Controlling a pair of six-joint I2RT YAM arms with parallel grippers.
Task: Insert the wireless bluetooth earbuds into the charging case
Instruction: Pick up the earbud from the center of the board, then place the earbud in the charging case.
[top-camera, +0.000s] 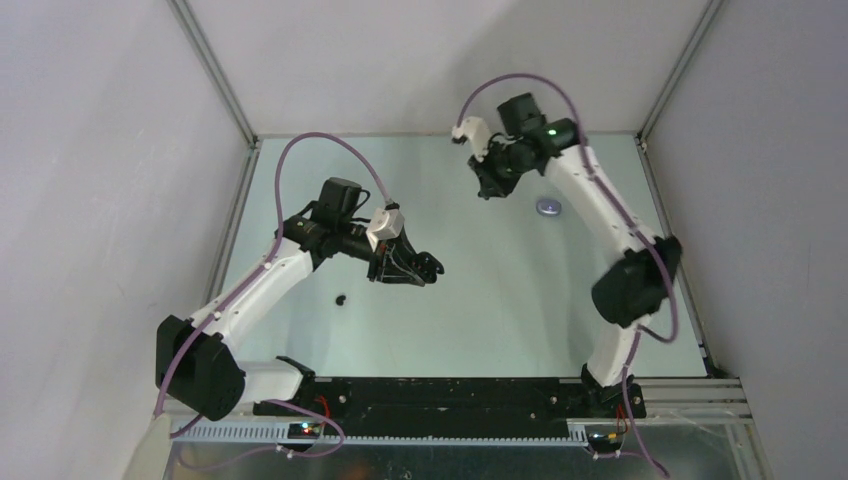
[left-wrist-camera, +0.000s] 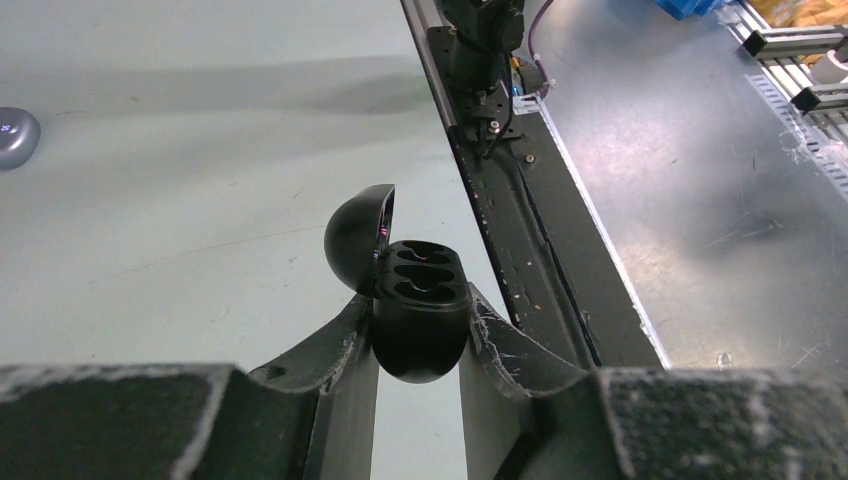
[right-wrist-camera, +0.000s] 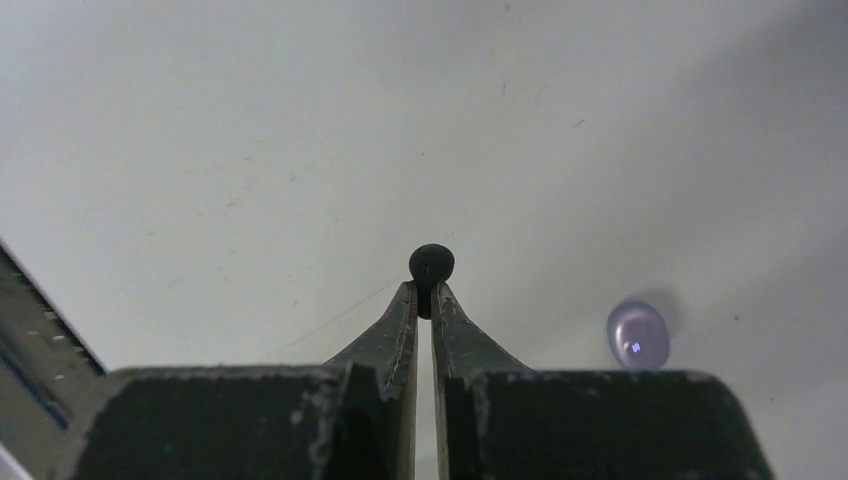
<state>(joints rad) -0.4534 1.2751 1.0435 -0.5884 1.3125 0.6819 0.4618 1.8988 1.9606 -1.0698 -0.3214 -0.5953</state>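
Observation:
My left gripper is shut on the black charging case and holds it above the table with its lid swung open; its sockets look empty. In the top view this gripper is left of centre. My right gripper is shut on a glossy black earbud, pinched at the fingertips above the table; in the top view it is at the back. A second black earbud lies on the table below the left arm. The lilac earbuds are out of view.
A closed lilac case with a small light lies on the table at the back right, beside the right arm; it also shows in the right wrist view and the left wrist view. A black rail runs along the near edge.

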